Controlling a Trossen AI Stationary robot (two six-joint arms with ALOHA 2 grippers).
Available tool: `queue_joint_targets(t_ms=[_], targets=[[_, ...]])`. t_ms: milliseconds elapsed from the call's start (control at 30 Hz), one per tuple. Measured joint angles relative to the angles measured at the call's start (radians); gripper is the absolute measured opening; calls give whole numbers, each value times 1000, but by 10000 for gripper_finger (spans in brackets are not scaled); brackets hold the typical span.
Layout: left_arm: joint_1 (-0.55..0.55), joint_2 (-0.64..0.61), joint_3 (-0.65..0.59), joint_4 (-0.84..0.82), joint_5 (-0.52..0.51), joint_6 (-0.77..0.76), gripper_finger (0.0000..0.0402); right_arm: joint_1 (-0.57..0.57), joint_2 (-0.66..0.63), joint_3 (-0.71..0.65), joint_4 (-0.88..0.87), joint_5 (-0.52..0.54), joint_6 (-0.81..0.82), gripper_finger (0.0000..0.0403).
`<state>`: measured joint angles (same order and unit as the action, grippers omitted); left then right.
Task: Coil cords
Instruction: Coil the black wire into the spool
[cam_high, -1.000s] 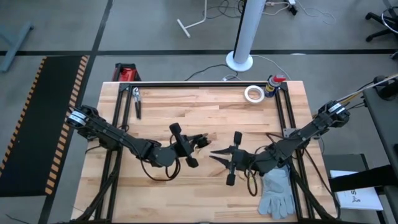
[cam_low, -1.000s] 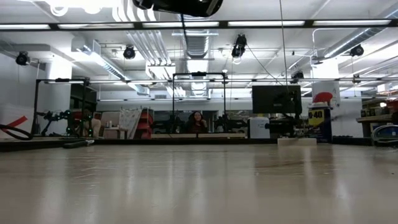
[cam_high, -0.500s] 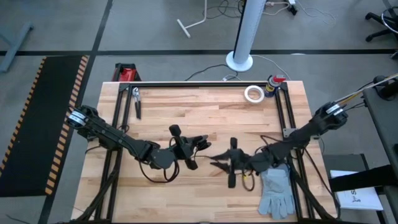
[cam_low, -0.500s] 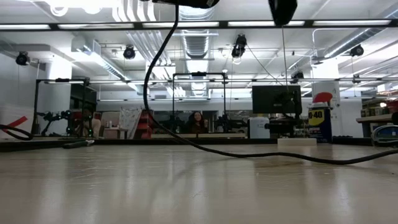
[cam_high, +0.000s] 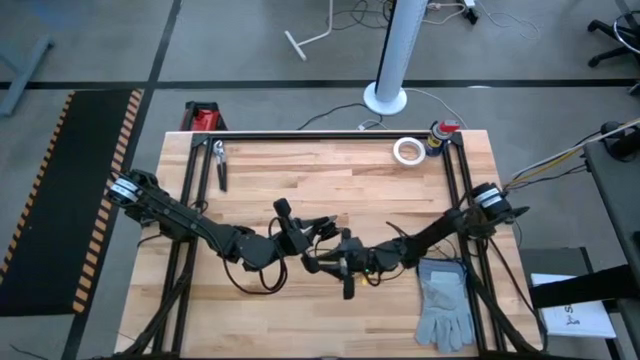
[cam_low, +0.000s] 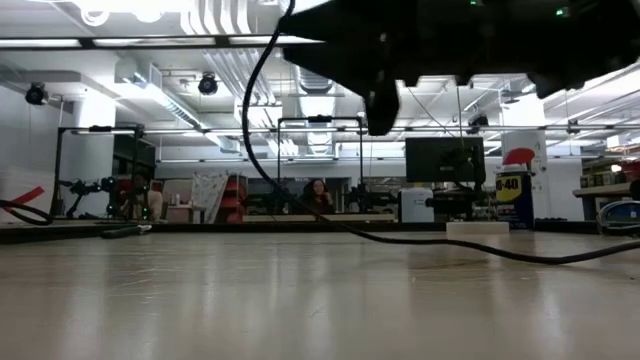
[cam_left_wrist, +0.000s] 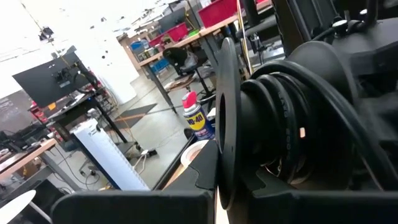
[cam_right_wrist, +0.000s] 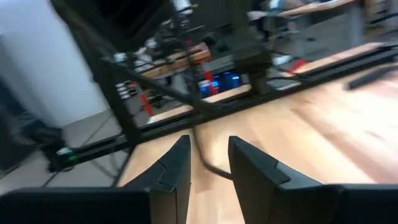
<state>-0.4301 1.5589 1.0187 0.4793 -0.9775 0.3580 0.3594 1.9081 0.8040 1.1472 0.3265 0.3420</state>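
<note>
cord (cam_low: 440, 249): thin, black. In the low view it drops from the top edge, curves down to the table and trails along the top toward the right. In the right wrist view (cam_right_wrist: 200, 149) a short stretch lies on the wood just past the right fingers, in line with the gap between them.
cord vs right gripper: cord is just ahead of the tips; can't tell if it touches them.
cord in high view: can't pick it out from the arms' own cables.
right gripper (cam_high: 312, 263): low over the table middle, pointing toward the left side. In the wrist view (cam_right_wrist: 208, 146) the fingers stand a little apart with the cord on the wood in the gap, clamped on nothing visible.
left gripper (cam_high: 325, 228): table middle, just beside the right gripper on its far side. Grip can't be told.
left wrist view: a black spool wound with black cord up close at the fingers; room visible on the left.
arms in low view: dark bulk hangs across the top, above the cord.
table (cam_high: 300, 180): light wood planks, black frame rails.
glove (cam_high: 445, 305): grey, near right corner, beside the right arm, well apart from the grippers.
tape roll (cam_high: 407, 151): white, far edge, right of centre.
can (cam_high: 440, 135): upright at the far right corner, beside the tape roll.
pliers (cam_high: 219, 160): far left corner, lying flat.
person (cam_low: 317, 192): seated far back in the room, small.
</note>
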Motion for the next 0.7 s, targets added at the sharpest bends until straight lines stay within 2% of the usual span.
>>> queue_joint_targets(t_ms=[100, 333, 433, 600, 700], targets=[[0, 0, 0, 0, 0, 0, 0, -8, 31, 42, -8, -48, -2, 114], [0, 0, 0, 2, 0, -1, 0, -7, 35, 67, -24, -38, -31, 129], [0, 0, 0, 10, 0, -8, 0, -10, 35, 72, -21, -18, -48, 101], [-1, 0, 0, 17, 15, -66, 0, -28, 35, 70, -34, 18, -87, 13], [-2, 0, 0, 18, 54, -108, 0, -48, 33, 66, -38, 37, -91, 12]])
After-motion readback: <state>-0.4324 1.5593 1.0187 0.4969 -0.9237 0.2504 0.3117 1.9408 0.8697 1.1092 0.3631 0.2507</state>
